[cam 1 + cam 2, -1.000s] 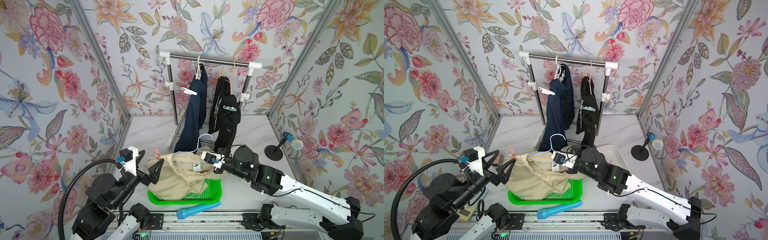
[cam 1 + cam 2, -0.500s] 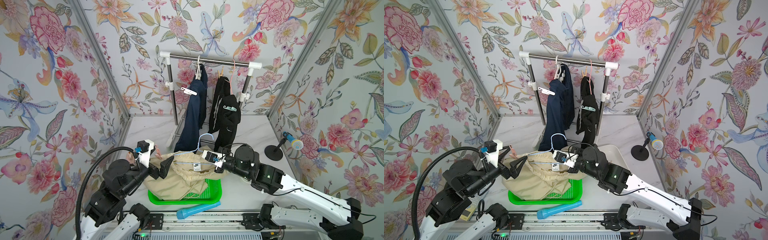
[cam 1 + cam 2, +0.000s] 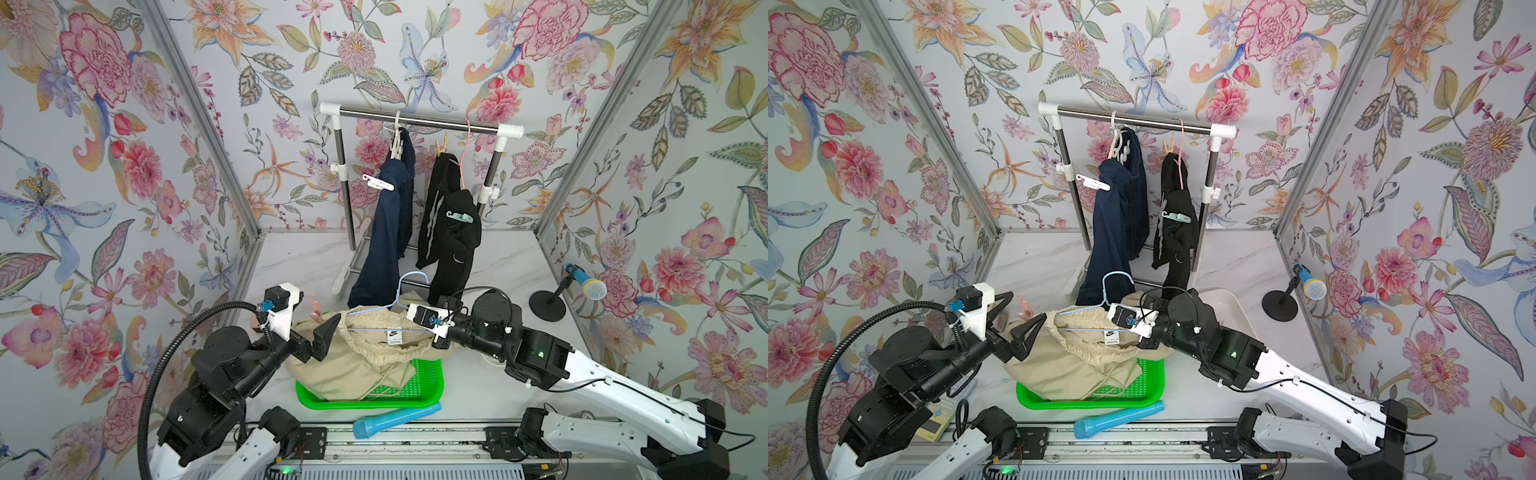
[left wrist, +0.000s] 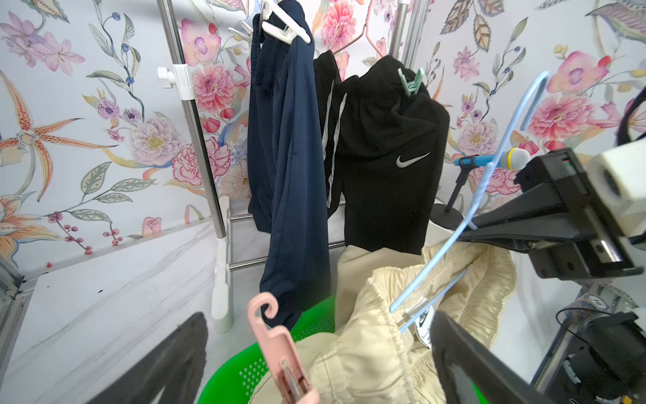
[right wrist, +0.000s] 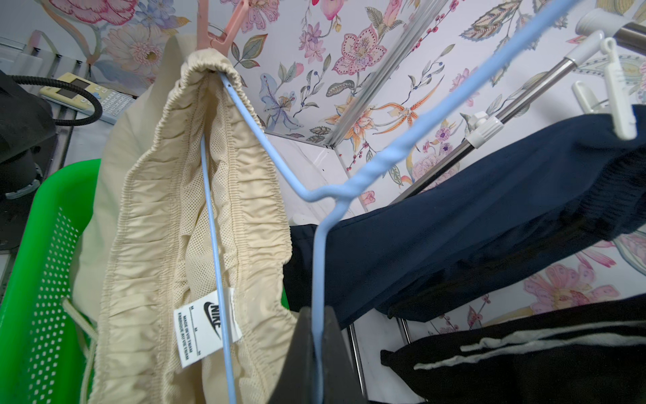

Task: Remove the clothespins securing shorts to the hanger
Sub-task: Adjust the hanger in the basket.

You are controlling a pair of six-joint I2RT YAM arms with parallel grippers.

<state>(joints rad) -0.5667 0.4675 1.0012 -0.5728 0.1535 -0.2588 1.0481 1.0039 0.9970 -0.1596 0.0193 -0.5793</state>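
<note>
Your right gripper is clenched on the pale blue wire hanger. It pinches the shoulder wire just beside the twisted neck, and the hook points up toward the rack. Your left gripper is spread wide, with 1 finger on each side of the pink hooked clothespin. In the left wrist view neither finger touches it.

That pink hooked clothespin bites the gathered waistband of the cream shorts at the hanger's end nearest your left arm. The rest of the waistband sags open along the hanger's lower wire, with the label showing. The fabric droops into the green basket.

Behind, 2 more pairs hang from the rack. The navy shorts carry a white hooked clothespin on the side toward your left arm. The black shorts have a teal clothespin on them, and a wooden clothespin sits near their top. Both pairs hang well apart from your grippers. Just in front of the basket, a blue tube lies on the table.
</note>
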